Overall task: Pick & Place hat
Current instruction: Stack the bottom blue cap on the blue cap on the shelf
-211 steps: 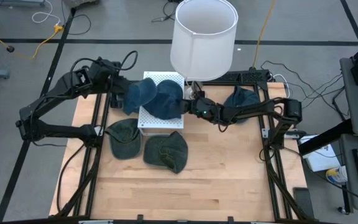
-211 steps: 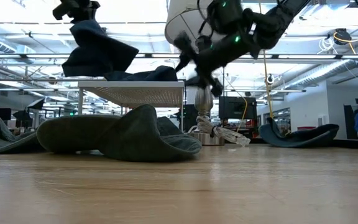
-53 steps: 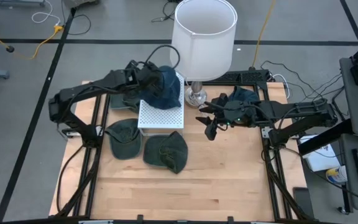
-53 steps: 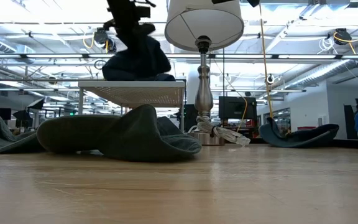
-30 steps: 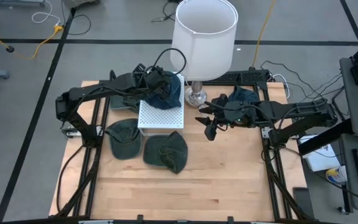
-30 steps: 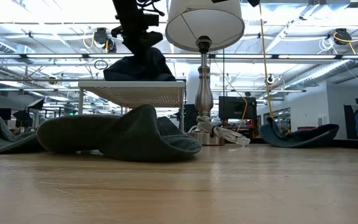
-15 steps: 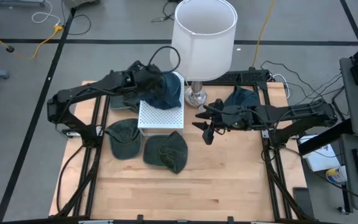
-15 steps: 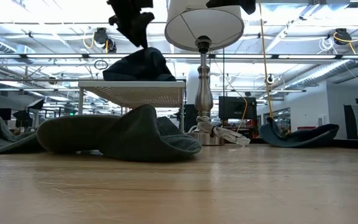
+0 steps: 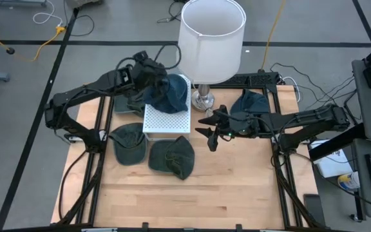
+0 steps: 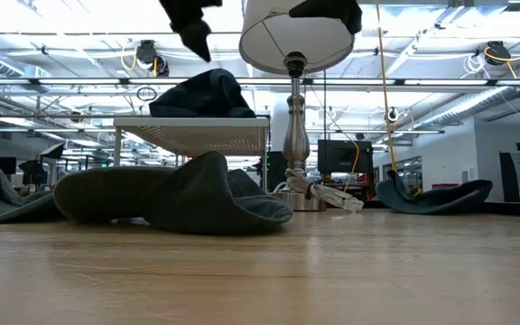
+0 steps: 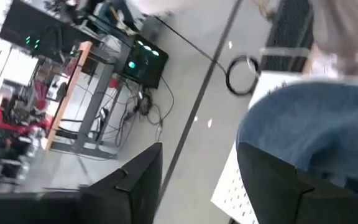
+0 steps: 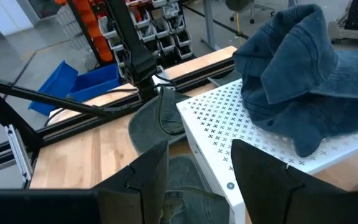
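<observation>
A blue denim hat [image 9: 171,95] lies crumpled on the white perforated stand [image 9: 167,120], brim down; it also shows in the low view [image 10: 202,94] and the right wrist view [image 12: 294,74]. My left gripper [image 9: 152,77] hovers open just above the hat's far left side, touching nothing [image 11: 197,180]. My right gripper [image 9: 212,138] hangs open and empty in the air to the right of the stand, facing it [image 12: 197,174].
Two green hats [image 9: 129,142] [image 9: 172,155] lie on the table in front of the stand, and a third [image 9: 127,103] lies to its left. Another blue hat [image 9: 250,102] rests at the far right. A white-shaded lamp [image 9: 210,38] stands just to the right of the stand.
My left gripper has opened and let go of the blue hat, then risen and rolled, shifting toward the table's far side. The hat stays slumped on the stand. My right gripper has risen and drawn back from the stand, still open.
</observation>
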You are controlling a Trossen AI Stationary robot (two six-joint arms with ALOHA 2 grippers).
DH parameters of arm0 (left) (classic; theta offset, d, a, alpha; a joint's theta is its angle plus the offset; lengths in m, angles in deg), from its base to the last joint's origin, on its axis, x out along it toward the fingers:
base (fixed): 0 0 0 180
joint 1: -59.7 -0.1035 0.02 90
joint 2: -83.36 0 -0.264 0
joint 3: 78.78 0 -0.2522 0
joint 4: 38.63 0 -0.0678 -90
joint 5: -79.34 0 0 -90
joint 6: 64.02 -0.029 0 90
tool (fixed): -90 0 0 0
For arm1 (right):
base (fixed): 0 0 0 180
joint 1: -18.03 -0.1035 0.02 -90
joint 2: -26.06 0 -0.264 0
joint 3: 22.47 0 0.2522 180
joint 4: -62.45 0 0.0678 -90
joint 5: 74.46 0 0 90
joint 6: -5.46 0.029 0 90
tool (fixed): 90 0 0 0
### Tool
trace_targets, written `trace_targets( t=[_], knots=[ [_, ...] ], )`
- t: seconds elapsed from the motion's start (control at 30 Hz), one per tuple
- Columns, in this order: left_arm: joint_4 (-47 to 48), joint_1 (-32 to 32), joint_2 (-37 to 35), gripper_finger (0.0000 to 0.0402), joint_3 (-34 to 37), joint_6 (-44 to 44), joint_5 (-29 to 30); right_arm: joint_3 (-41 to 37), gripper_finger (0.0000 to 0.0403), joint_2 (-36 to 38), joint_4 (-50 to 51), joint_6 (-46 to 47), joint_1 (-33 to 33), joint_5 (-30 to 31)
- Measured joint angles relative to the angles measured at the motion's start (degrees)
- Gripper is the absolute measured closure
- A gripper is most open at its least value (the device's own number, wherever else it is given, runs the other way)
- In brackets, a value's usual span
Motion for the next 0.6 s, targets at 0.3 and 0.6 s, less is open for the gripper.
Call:
trace_targets(
  t=[0.3, 0.6],
  knots=[
    [0.98, -2.75, 3.68, 0.0224, 0.03, -5.21, -5.9, -3.27, 0.0234, 0.01, -3.08, 1.35, 0.02, 0.05],
    [5.43, -0.33, 6.82, 0.0252, 0.11, 0.67, -7.42, -3.29, 0.0234, 0.0, -6.78, -1.88, 0.02, 0.22]
  ],
)
